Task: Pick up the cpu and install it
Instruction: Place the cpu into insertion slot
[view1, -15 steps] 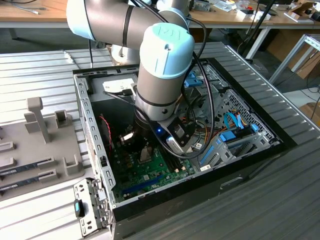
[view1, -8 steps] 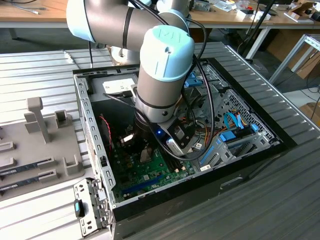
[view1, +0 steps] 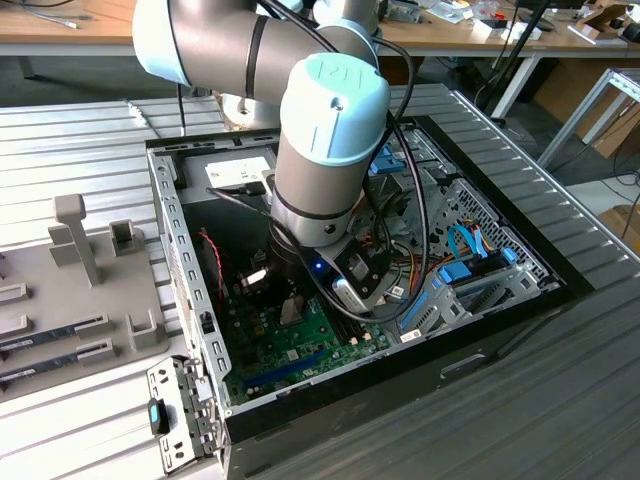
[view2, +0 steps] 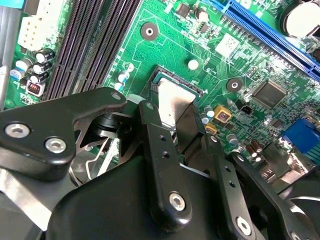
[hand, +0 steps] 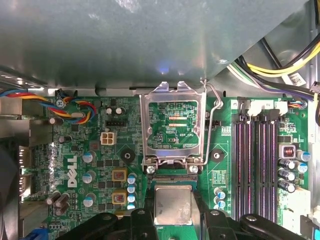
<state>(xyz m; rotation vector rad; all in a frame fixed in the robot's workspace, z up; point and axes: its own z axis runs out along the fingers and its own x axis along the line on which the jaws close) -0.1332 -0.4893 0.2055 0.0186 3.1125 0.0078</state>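
Gripper (view2: 174, 117) jaws pinch the cpu (hand: 173, 205) by opposite edges, holding it flat right over the socket (hand: 172, 178). The frame (hand: 146, 130) stands flipped open beyond the socket, so nothing blocks seating. Seated? Can't tell.

Large white letters stand on the green printed circuit board (hand: 102, 165) beside its round capacitors. Finer white print lies within the open silver metal socket frame (hand: 172, 96). A white paper tag (hand: 296, 79) on the cables carries dark print too small to make out.
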